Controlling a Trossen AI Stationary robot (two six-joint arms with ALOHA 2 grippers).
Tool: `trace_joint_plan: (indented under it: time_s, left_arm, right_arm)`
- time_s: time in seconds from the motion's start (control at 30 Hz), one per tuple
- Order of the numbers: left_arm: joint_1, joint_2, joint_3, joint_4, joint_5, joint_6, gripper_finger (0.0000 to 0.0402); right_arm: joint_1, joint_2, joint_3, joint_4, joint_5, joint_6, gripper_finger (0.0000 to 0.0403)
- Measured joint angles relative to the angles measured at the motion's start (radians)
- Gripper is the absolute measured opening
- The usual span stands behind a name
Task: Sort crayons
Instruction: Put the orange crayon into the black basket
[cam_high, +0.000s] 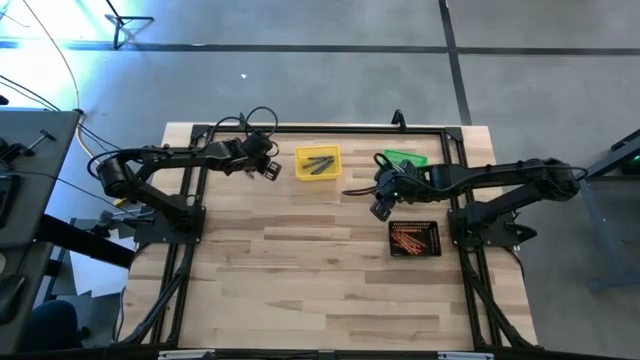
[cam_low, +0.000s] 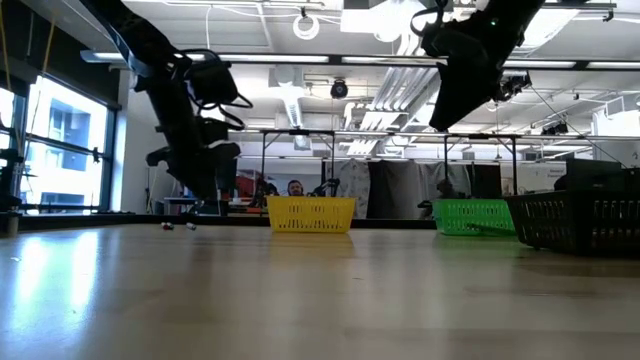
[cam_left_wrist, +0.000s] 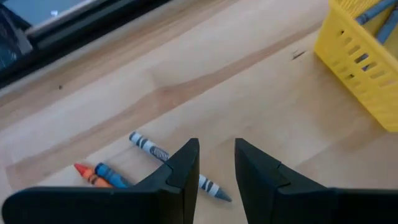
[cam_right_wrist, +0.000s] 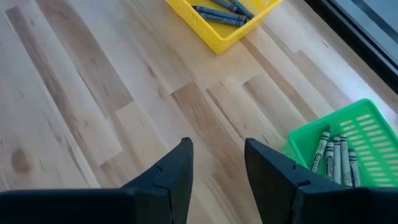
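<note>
Three loose crayons lie flat on the table near its far left: a grey one (cam_left_wrist: 149, 147), a blue one (cam_left_wrist: 112, 176) and an orange-red one (cam_left_wrist: 85, 171). My left gripper (cam_left_wrist: 216, 150) is open and low over them, left of the yellow bin (cam_high: 318, 163). One finger hides part of the grey crayon. My right gripper (cam_right_wrist: 217, 152) is open and empty, raised above the table between the green bin (cam_high: 405, 160) and the black bin (cam_high: 414, 239). The yellow bin holds blue-grey crayons (cam_right_wrist: 217, 14), the green bin grey ones (cam_right_wrist: 333, 158), the black bin orange-red ones (cam_high: 408, 240).
A dark metal frame (cam_high: 300, 129) runs along the table's far edge and down both sides by the arm bases. Bare wood (cam_high: 320, 290) fills the near half of the table. In the low view a person (cam_low: 295, 187) shows far behind the yellow bin.
</note>
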Motion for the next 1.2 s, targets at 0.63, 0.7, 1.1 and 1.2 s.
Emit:
trace_joint_plan:
  time_s: [0.63, 0.7, 1.1, 1.2]
  left_arm:
    - [0.000, 0.000, -0.047, -0.180, -0.133, -0.255, 0.0088]
    - [0.000, 0.000, -0.061, -0.178, -0.131, -0.268, 0.0089]
    - [0.052, 0.000, -0.070, -0.170, -0.174, -0.293, 0.0097]
    - [0.067, 0.000, -0.071, -0.165, -0.174, -0.304, 0.0097]
  right_arm:
    - [0.000, 0.000, 0.000, -0.004, -0.002, -0.081, 0.0139]
    - [0.000, 0.000, 0.000, -0.003, -0.002, -0.086, 0.0139]
    - [0.000, 0.000, 0.000, 0.000, -0.002, -0.086, 0.0139]
    - [0.000, 0.000, 0.000, 0.000, -0.002, -0.089, 0.0139]
